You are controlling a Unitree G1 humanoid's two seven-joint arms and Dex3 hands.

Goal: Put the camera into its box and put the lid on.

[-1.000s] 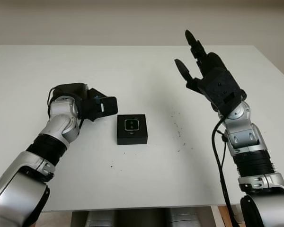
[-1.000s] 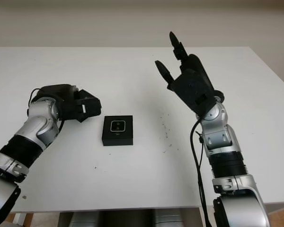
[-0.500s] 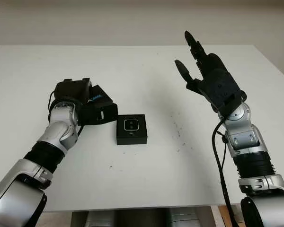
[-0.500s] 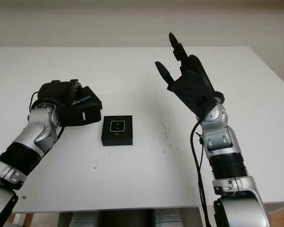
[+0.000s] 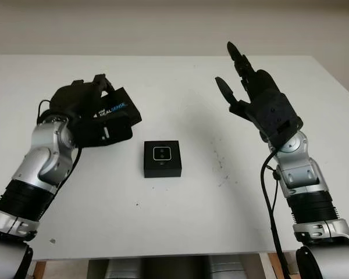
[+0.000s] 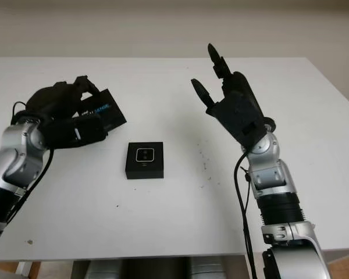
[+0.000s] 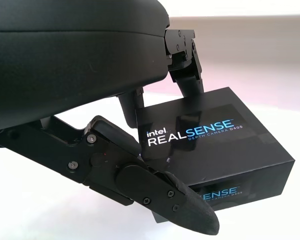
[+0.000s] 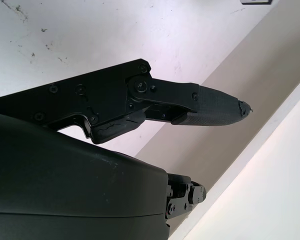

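Observation:
A small black box base (image 5: 161, 158) sits in the middle of the white table (image 5: 174, 232), with the camera (image 5: 162, 153) lying in it, lens side up. My left hand (image 5: 99, 110) is up and to the left of the box, shut on the black lid (image 5: 121, 107). The lid (image 7: 210, 145) carries "intel REALSENSE" print on its top and side and is held off the table, tilted. Fingers (image 7: 185, 65) press its far edge and the thumb (image 7: 160, 190) its near side. My right hand (image 5: 235, 75) is raised to the right of the box, open.
Small dark specks (image 5: 218, 160) dot the table right of the box. The table's front edge (image 5: 163, 254) runs near the bottom of the eye views. Behind the table stands a plain pale wall (image 5: 163, 23).
My left hand has lifted the lid off the table and swung it up and leftward, turning its printed top into view. The right hand has barely shifted.

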